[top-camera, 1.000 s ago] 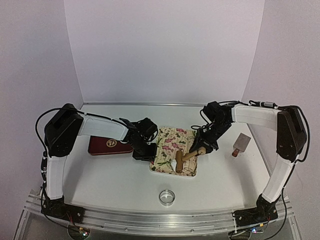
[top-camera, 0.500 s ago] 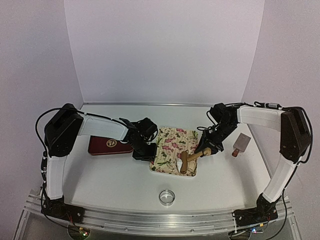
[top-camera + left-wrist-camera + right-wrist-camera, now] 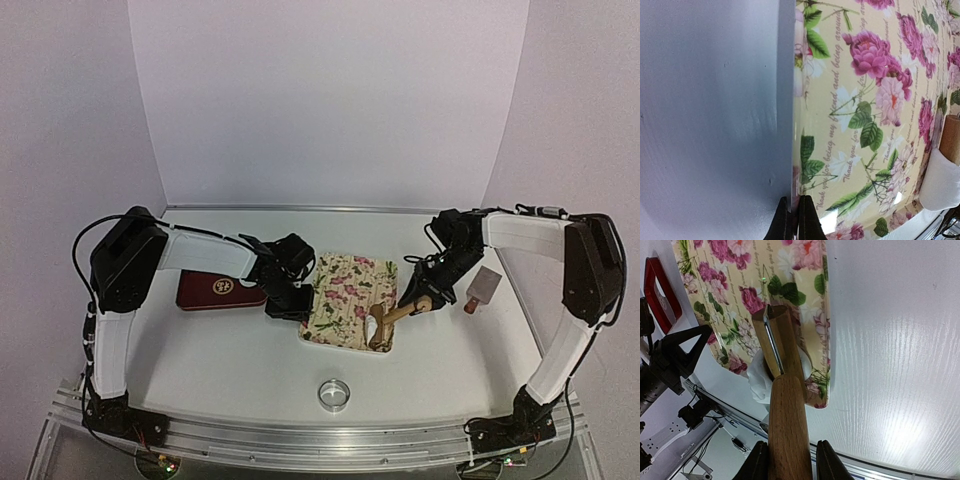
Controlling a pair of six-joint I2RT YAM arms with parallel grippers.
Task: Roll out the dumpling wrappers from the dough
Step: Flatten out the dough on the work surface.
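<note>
Plainly, 1 lump of dough (image 3: 373, 322) sits at the near right corner of the 1 floral tray (image 3: 340, 285), largely hidden under the 1 rolling pin (image 3: 400, 316) (its outline is hard to make out). The pin slants from far right to near left, its handle clamped by the right fingers (image 3: 758, 462). The left fingers (image 3: 807, 227) pinch the tray's left rim. Also on the table (image 3: 250, 360): 1 ring cutter (image 3: 335, 392), 1 scraper (image 3: 484, 287), 1 red box (image 3: 213, 291).

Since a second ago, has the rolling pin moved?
Yes. The rolling pin, held in the right claw, has shifted right across the floral tray, toward its right edge.
</note>
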